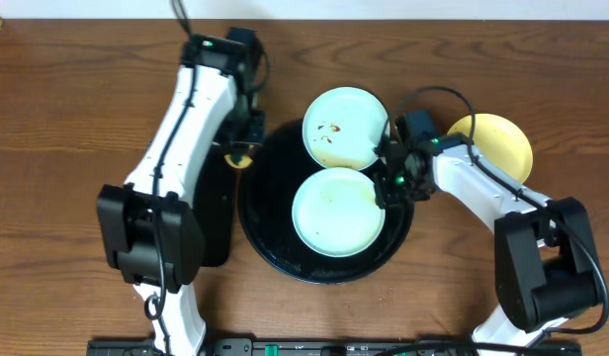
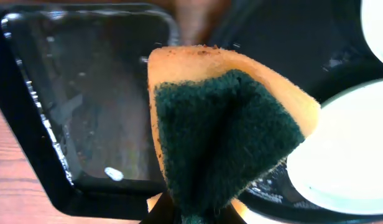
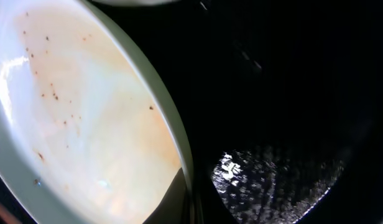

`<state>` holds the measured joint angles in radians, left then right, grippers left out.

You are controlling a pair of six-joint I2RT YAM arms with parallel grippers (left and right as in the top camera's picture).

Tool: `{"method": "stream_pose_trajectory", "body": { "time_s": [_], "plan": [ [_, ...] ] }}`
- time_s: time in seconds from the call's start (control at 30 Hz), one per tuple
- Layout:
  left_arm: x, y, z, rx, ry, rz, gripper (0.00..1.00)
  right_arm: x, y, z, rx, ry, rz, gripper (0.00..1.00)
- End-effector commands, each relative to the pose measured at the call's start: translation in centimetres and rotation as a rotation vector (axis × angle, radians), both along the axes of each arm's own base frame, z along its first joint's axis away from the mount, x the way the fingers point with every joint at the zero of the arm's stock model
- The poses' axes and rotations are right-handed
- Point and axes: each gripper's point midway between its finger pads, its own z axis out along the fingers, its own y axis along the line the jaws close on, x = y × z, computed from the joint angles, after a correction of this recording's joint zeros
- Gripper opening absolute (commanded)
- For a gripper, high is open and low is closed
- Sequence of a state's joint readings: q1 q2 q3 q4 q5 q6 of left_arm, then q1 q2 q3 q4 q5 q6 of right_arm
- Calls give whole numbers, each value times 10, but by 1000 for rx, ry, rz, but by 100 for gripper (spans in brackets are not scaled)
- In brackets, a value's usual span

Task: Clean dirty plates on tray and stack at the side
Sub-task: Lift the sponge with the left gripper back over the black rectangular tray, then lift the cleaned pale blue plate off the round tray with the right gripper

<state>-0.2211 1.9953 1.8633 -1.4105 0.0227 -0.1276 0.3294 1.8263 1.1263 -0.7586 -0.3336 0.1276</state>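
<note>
Left jaws are clamped on a yellow-green sponge (image 2: 229, 124) above the rectangular tray (image 2: 55, 186). The round tray (image 1: 275, 247) holds two blue plates (image 1: 344, 127). Right jaws, closed, pinch one blue plate (image 3: 86, 112) by its rim. The yellow plate (image 1: 502, 138) lies on the surface (image 1: 57, 119), rightmost.

The overhead view looks straight down on the table (image 1: 47, 148), while both wrist views sit close in — the left facing its sponge (image 2: 229, 143) and the rectangular tray (image 2: 30, 124), the right pressed against a plate (image 3: 86, 124) — all sharing the round black tray (image 1: 253, 222).
</note>
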Motion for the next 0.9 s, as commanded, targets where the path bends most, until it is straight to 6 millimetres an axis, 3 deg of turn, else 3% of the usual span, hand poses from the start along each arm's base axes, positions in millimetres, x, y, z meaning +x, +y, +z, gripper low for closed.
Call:
{"method": "stream_pose_trajectory", "body": {
  "time_s": [0.0,0.27,0.63,0.87],
  "plan": [
    [9,17,7,-3,-35,52,7,16,6,22,-55,-81,13,2],
    [18,34,7,-7,-62,102,7,25,7,68,-201,-189,47,2],
    [29,33,5,-14,-100,104,8,36,-41,90,-555,-293,-27,1],
    [33,33,2,-14,-103,104,8,45,-47,105,-611,-345,-40,1]
  ]
}}
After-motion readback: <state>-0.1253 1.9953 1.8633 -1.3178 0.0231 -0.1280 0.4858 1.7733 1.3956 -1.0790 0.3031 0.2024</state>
